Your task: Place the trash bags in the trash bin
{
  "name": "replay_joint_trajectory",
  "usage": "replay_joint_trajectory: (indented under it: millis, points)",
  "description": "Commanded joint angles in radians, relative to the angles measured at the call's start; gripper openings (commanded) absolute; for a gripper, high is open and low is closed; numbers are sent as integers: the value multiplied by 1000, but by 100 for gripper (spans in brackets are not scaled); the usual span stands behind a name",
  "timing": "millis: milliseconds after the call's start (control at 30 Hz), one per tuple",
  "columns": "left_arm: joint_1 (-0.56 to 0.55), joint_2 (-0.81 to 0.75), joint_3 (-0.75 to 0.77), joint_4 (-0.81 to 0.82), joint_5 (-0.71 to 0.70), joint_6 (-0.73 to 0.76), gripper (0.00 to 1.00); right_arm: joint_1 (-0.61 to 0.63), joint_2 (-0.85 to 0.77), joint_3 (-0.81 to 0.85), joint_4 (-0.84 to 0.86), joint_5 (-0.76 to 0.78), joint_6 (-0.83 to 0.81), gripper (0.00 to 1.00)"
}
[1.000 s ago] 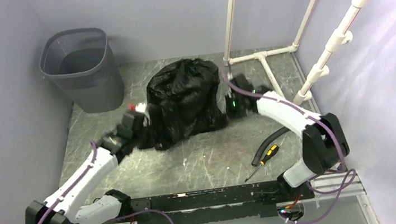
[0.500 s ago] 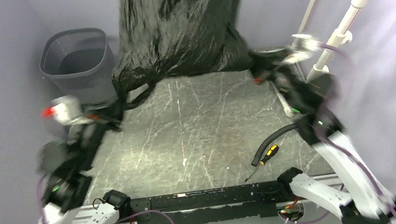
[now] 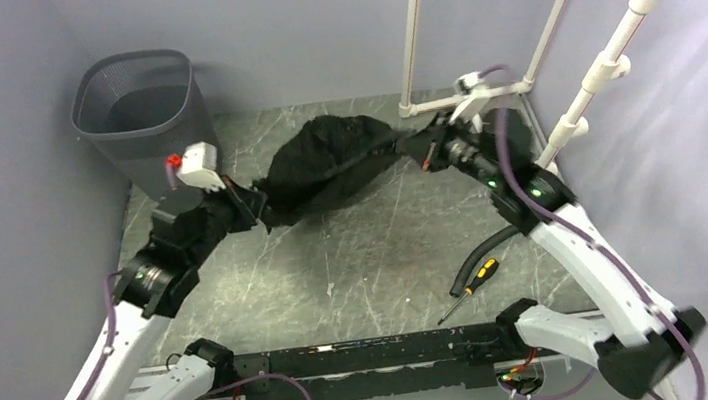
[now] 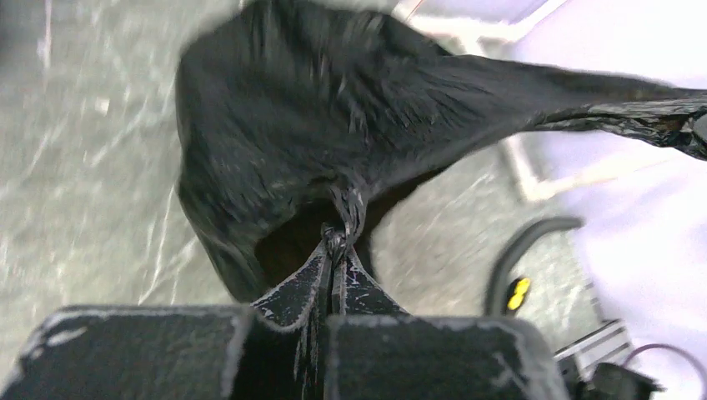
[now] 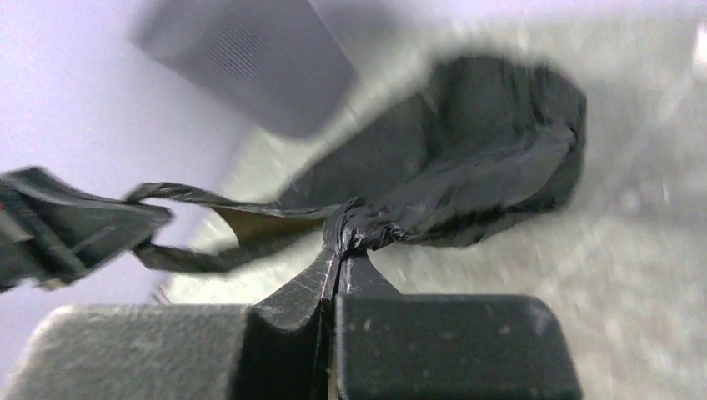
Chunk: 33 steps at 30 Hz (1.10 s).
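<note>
while the left gripper (image 3: 253, 205) and right gripper (image 3: 423, 149) each pinch an edge of the thin glossy black plastic trash bag (image 3: 325, 161), it hangs stretched between them; dark grey mesh wastebasket (image 3: 147, 133) stands back-left, bag not yet inside.

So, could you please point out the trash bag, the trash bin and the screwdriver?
trash bag (image 3: 325, 158), top view, middle of the crumpled film.
trash bin (image 3: 128, 150), top view, outer mesh wall.
screwdriver (image 3: 482, 272), top view, yellow-and-black handle.

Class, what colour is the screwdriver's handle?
The screwdriver handle is yellow and black; top external view shows it best.
</note>
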Motion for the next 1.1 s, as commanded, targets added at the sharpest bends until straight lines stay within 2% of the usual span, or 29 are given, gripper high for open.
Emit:
replay_joint_trajectory:
  millis: [0, 167, 367, 467, 533, 600, 700, 867, 933, 1067]
  points:
    - [2, -50, 84, 7, -12, 46, 2, 1, -87, -5, 92, -65, 16, 2]
    - [1, -113, 61, 32, 62, 27, 3, 0, -122, -88, 137, -184, 56, 4]
    - [1, -93, 78, 69, 229, 18, 2, 1, -92, -90, 152, -308, 72, 13]
    - [1, -82, 60, 129, 285, 11, 2, 1, -92, -88, 175, -311, 92, 18]
    - [1, -68, 62, 150, 309, 14, 3, 0, -89, -78, 181, -319, 104, 24]
    - [1, -49, 91, 148, 331, 32, 3, 1, -85, -53, 176, -324, 99, 25]
    - [1, 10, 213, 66, 347, 147, 2, 0, -83, -6, 163, -315, 85, 26]
    - [1, 117, 417, -93, 358, 290, 3, 1, -92, 3, 150, -232, 89, 36]
    - [1, 128, 427, -89, 391, 288, 2, 1, -93, -14, 133, -190, 108, 38]
    - [1, 121, 374, -23, 462, 233, 2, 0, -115, -104, 190, -149, 184, 49]
